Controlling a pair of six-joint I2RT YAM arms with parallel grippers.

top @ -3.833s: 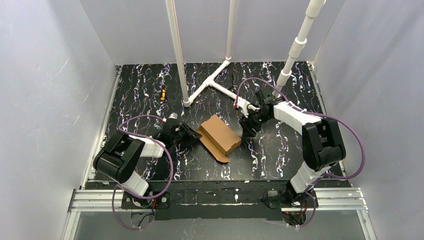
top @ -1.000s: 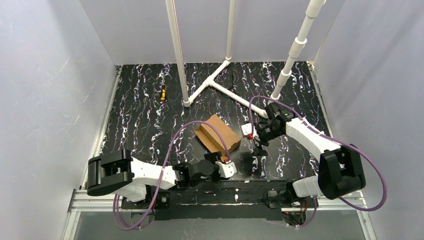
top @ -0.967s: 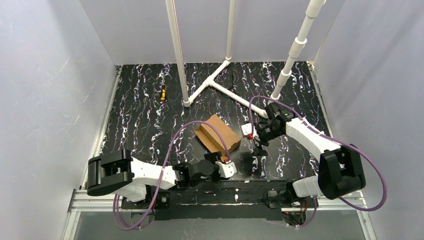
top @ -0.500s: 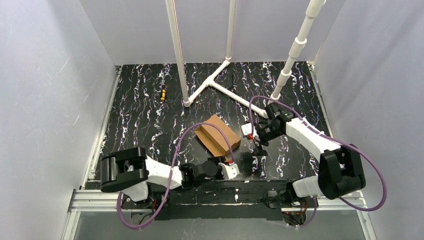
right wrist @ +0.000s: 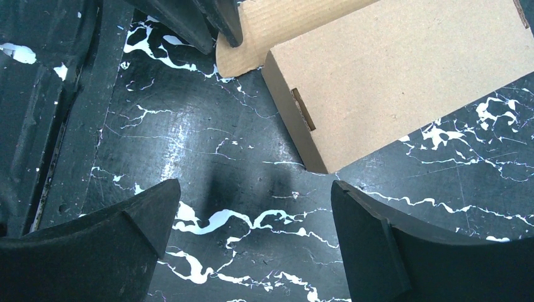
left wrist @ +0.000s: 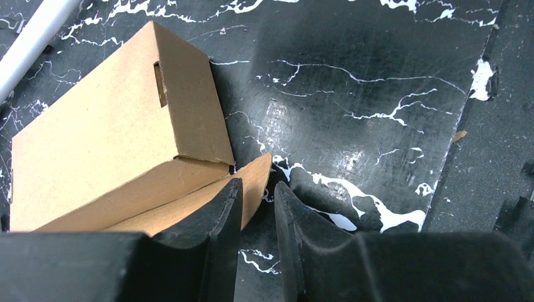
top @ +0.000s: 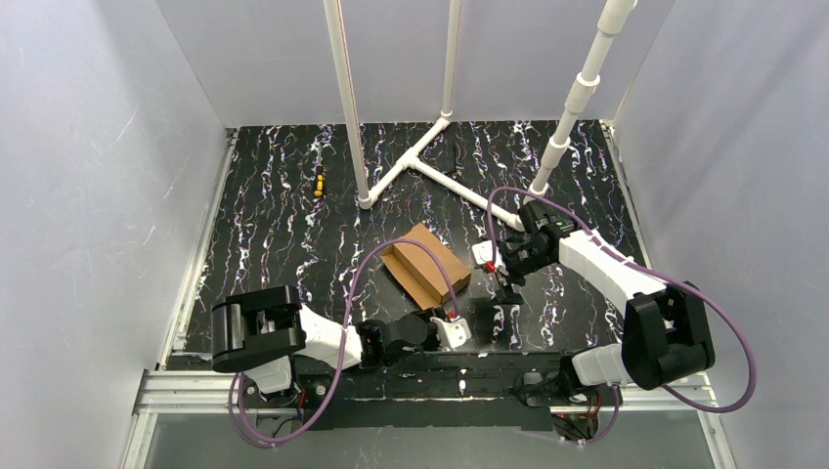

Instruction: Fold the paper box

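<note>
The left arm lies low along the near edge of the table (top: 274,195), reaching toward the middle. The left gripper (left wrist: 258,185) sits at the near corner of the box (top: 427,259). Its jaws are drawn close together with a narrow gap. The rounded tip of a loose flap (left wrist: 255,176) lies in or just behind that gap. Whether the flap is actually pinched cannot be told.

The box rests near the middle of the table, turned at an angle to the edges. It is plain brown cardboard and already looks like a shallow rectangular box. Its top is flat, its side walls are up, and a small slot shows in one end wall. The loose flap runs along the near-left side and sticks out at table level.

Just beside the box, toward the right edge, hangs the right gripper (right wrist: 252,195). Its jaws are spread wide and hold nothing. It is above bare table, close to the box's end wall but not touching.

White pipes (top: 411,161) stand toward the far edge.

The folding looks mostly done. What seems left is turning in that last flap and closing it.
</note>
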